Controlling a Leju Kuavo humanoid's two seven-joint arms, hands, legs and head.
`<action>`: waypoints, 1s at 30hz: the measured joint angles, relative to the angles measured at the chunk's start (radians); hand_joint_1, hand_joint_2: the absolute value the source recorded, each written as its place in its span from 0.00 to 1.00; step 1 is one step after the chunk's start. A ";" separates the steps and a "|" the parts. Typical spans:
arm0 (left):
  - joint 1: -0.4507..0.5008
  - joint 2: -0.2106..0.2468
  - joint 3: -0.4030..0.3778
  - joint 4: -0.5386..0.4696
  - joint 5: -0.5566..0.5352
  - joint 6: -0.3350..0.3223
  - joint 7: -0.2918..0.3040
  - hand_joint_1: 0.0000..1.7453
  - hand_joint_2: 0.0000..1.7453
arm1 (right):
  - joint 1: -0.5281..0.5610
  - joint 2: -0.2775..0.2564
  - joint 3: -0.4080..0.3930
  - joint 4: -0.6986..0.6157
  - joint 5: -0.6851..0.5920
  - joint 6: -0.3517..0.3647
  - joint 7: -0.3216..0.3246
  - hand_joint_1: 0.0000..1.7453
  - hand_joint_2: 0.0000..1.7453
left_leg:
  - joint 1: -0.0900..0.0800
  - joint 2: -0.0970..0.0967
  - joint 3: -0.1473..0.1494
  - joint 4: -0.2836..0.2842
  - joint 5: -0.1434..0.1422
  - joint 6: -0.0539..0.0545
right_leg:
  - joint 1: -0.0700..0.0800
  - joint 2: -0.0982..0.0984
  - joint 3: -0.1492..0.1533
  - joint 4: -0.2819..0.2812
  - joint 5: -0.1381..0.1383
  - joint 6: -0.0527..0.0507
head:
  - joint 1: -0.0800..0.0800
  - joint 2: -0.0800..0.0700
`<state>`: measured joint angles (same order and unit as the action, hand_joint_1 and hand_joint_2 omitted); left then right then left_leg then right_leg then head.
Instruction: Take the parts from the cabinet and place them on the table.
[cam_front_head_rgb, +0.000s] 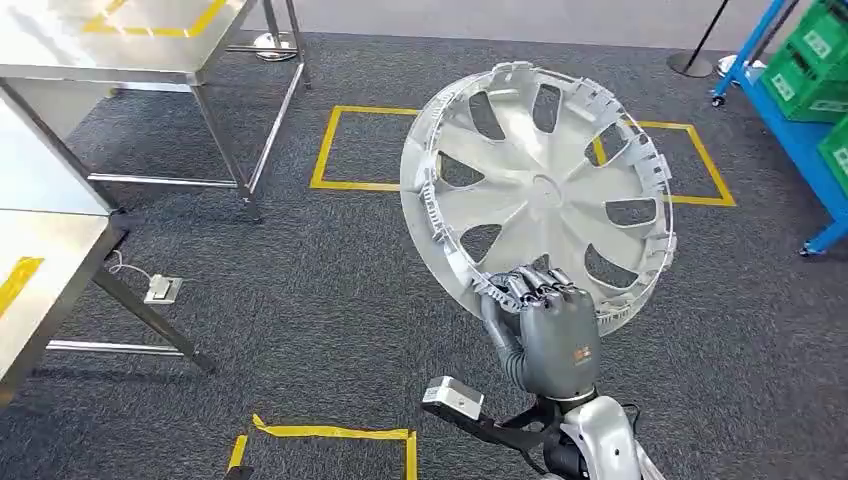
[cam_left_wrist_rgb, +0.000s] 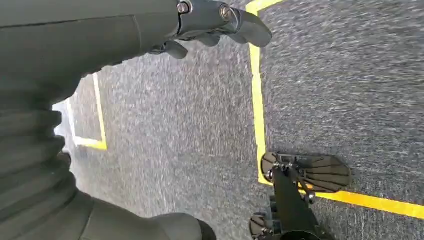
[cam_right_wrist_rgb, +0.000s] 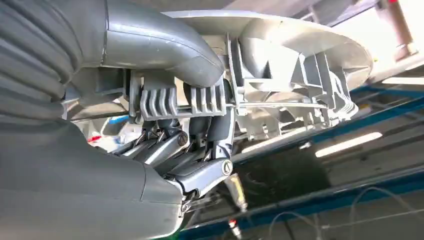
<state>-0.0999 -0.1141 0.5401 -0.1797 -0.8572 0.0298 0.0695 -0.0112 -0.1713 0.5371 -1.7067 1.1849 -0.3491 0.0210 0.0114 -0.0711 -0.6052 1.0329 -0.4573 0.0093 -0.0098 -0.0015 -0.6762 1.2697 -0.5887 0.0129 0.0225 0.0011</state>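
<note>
Right hand (cam_front_head_rgb: 550, 325): dark grey shell with a small orange mark on its back, metal-linked fingers (cam_front_head_rgb: 532, 285), silver forearm, black cables at the wrist. Left hand (cam_left_wrist_rgb: 210, 22): dark fingers (screw heads visible), grey ribbed cover.

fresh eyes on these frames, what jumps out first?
The big silver wheel cover, held up in mid-air over the grey carpet, the right hand gripping its lower rim. Behind it lie yellow tape squares on the floor, with steel tables at the left and a blue rack of green bins at the right. The left hand hangs empty above the carpet.
</note>
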 joint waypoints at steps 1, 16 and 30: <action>0.000 0.000 0.002 0.000 0.001 0.002 0.000 0.00 1.00 | 0.000 0.000 0.000 0.000 0.000 0.002 0.000 1.00 1.00 | 0.000 -0.015 0.000 0.001 0.001 -0.002 | 0.000 0.008 0.044 -0.092 0.049 -0.006 | 0.001 0.000; 0.012 -0.002 0.005 0.000 0.002 0.013 0.002 0.00 1.00 | -0.012 0.023 0.000 -0.013 0.006 0.037 -0.015 1.00 1.00 | 0.005 0.076 -0.072 0.159 -0.050 -0.060 | 0.004 -0.074 0.111 -0.254 0.100 -0.049 | -0.008 0.000; 0.013 -0.005 0.048 0.000 0.031 0.036 0.001 0.00 1.00 | -0.146 0.086 0.035 0.067 -0.025 0.108 -0.039 1.00 1.00 | 0.003 0.010 -0.002 -0.001 0.005 -0.002 | -0.001 -0.005 -0.022 0.039 -0.020 0.003 | 0.000 0.000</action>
<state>-0.0871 -0.1190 0.5886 -0.1797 -0.8259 0.0656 0.0702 -0.1568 -0.0855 0.5722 -1.6400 1.1601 -0.2407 -0.0183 0.0141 -0.0609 -0.6076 1.0315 -0.4525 0.0071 -0.0107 -0.0068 -0.6985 1.3083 -0.6082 0.0156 0.0225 0.0011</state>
